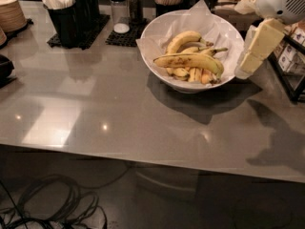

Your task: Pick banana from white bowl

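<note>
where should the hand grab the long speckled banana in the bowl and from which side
Its middle, probably from above. The banana lies on top of the other bananas, nearly level across the white bowl, so its midsection is exposed. The hand hovers just right of the bowl's rim.

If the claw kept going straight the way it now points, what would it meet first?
Likely the white bowl, at its right rim and paper liner, just down-left of the claw, before the banana; depth is unclear.
</note>
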Tool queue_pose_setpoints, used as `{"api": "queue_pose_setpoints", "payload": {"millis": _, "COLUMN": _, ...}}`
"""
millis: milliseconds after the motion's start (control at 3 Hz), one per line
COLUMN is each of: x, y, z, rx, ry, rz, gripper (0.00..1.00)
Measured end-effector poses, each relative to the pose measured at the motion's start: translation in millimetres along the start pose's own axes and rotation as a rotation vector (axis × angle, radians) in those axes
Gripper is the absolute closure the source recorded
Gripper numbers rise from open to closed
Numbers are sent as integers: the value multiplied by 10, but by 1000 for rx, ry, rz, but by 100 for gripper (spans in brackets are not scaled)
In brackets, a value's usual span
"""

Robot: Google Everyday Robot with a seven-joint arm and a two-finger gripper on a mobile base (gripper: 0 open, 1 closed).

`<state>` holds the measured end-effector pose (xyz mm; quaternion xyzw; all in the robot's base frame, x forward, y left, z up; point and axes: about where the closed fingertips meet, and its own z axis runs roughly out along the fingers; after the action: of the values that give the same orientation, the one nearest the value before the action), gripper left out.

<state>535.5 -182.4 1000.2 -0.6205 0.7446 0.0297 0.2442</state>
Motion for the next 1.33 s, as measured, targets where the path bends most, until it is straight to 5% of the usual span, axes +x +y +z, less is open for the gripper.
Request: {"api": "queue_pose_setpoints", "payload": {"millis": 1333, "x": -23, "y": -380, "z": 636, "rx": -61, "ry": -86, "rz": 45, "gripper": 0}}
